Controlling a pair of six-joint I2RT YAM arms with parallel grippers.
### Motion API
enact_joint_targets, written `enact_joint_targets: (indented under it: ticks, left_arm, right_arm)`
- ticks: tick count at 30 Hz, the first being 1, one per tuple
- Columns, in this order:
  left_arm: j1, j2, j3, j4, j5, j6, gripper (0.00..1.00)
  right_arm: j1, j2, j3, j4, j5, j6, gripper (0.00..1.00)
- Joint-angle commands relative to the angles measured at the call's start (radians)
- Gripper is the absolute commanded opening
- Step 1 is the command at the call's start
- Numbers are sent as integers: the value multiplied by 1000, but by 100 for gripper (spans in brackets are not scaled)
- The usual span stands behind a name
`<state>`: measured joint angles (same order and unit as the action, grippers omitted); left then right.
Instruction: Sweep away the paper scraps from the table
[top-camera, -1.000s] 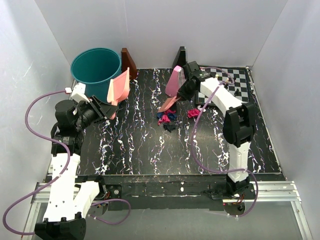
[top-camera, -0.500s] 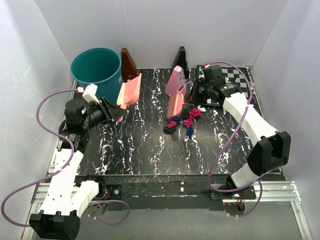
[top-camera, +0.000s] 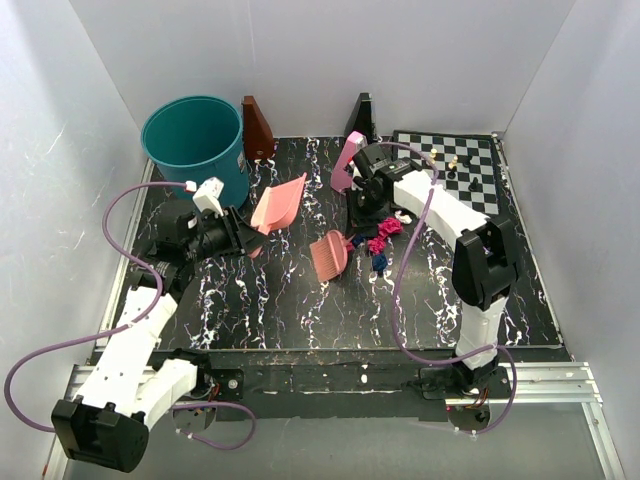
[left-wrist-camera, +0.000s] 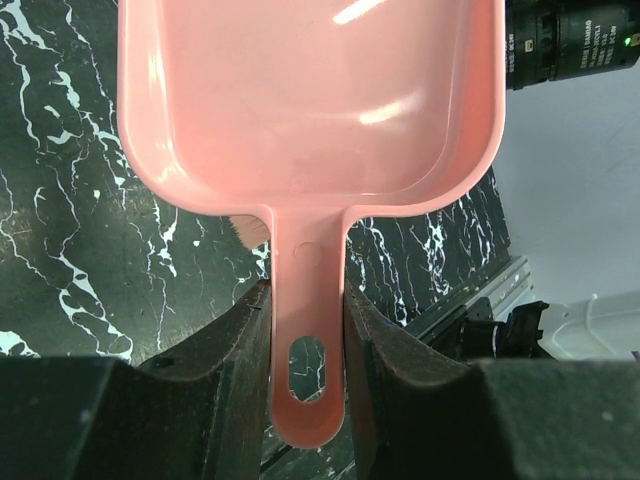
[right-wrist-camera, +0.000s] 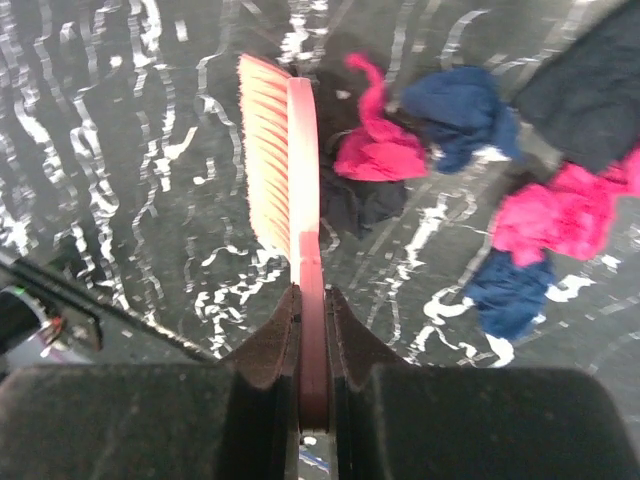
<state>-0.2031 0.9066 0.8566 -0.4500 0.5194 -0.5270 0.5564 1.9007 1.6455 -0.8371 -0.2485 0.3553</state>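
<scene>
The paper scraps (top-camera: 380, 243), magenta and dark blue wads, lie bunched on the black veined table (top-camera: 300, 300) right of centre. The right wrist view shows magenta wads (right-wrist-camera: 375, 152) and blue wads (right-wrist-camera: 460, 105) just right of the bristles. My right gripper (top-camera: 347, 222) is shut on the handle of a pink brush (top-camera: 328, 256), whose head is tilted just left of the pile. Seen from the wrist, the gripper (right-wrist-camera: 312, 305) clamps the brush (right-wrist-camera: 282, 160) edge-on. My left gripper (top-camera: 246, 230) (left-wrist-camera: 307, 305) is shut on the handle of the pink dustpan (top-camera: 279, 205) (left-wrist-camera: 310, 100), left of the brush and apart from it.
A teal bucket (top-camera: 192, 137) stands at the back left. A brown wedge (top-camera: 257, 125) and a black wedge (top-camera: 360, 114) lean at the back edge. A chessboard (top-camera: 475, 170) with small pieces lies at the back right. White walls enclose the table.
The right arm has swung the brush head nearer and to the left of the pile. The left arm has carried the dustpan right, from beside the bucket toward the middle.
</scene>
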Motion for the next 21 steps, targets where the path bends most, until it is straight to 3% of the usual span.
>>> enact_joint_targets:
  ticks: [1,7,14,21]
  left_arm:
    - [-36,-9,9,10,-44,28,0]
    - [-110,32,-8,-15,-136,48,0]
    - [-261,130,1,-18,-260,30,0]
    - [-436,204,19,-52,-433,71,0]
  right_arm:
    - [-13,-43,56,-175,363,-23,1]
    - [-38,-132,46,-232,505,-59,1]
    - [-38,-274,57,-169,329,-130,1]
    - [-36,-436,11,-92,377,-171,1]
